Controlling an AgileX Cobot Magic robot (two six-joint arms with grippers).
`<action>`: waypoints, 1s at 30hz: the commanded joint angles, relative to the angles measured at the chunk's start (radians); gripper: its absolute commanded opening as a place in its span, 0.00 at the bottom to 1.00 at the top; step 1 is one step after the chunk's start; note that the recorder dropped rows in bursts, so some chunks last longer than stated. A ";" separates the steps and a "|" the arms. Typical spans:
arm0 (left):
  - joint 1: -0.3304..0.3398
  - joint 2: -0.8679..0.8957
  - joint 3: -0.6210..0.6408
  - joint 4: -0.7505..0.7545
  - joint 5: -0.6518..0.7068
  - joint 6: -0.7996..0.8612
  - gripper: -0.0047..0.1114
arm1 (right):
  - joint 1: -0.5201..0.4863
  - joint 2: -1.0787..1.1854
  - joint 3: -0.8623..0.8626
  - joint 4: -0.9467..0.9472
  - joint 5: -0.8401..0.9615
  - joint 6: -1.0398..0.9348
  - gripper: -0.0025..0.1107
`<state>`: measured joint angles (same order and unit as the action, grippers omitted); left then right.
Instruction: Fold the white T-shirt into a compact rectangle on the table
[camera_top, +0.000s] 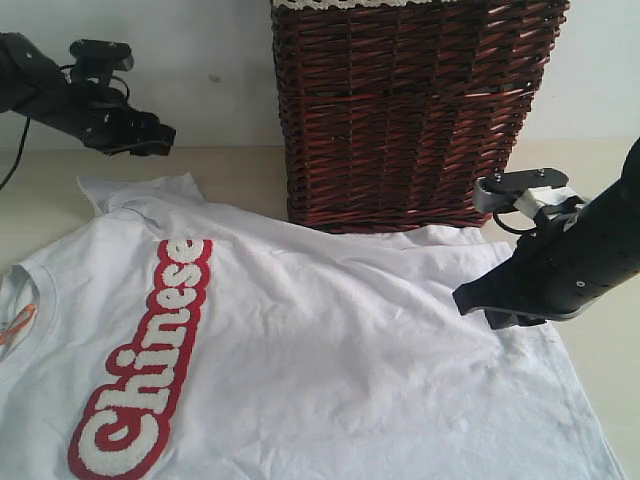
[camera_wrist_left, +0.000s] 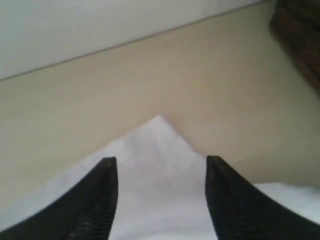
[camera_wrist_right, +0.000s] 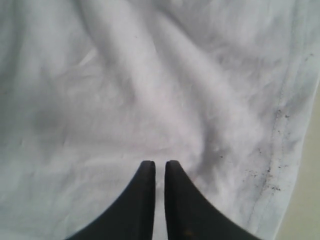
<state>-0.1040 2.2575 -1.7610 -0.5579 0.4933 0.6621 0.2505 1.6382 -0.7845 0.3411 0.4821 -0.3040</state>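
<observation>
Nearest: one white T-shirt (camera_top: 330, 330) is laid flat and face up on the table (camera_top: 240, 175), spread wide, likely so the folds can be started from its edges. One red-outlined word (camera_top: 150, 370) and one orange neck tag (camera_top: 18, 328) are counted.

Mid: right gripper (camera_wrist_right: 160, 165) is held low over the cloth near the hem, jaws pressed almost together; no fabric is seen pinched.

Farther: left gripper (camera_wrist_left: 161, 162) is raised above the one visible sleeve (camera_top: 140, 195), jaws spread and empty, the sleeve corner framed between them. A sleeve pickup is judged to be set up.

Farthest: one wicker basket (camera_top: 400, 110). Two grippers are counted.
</observation>
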 joint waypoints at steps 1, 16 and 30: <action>-0.014 0.061 -0.093 -0.032 0.146 -0.040 0.49 | -0.007 -0.007 0.000 0.001 0.001 -0.009 0.11; -0.053 0.233 -0.184 0.152 0.060 -0.275 0.04 | -0.007 -0.007 0.000 0.001 0.001 -0.009 0.11; -0.172 0.234 -0.253 0.461 0.337 -0.079 0.04 | -0.007 -0.007 0.000 0.009 0.004 -0.009 0.11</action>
<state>-0.2567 2.4920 -1.9889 -0.2160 0.7334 0.6196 0.2505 1.6382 -0.7845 0.3447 0.4859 -0.3040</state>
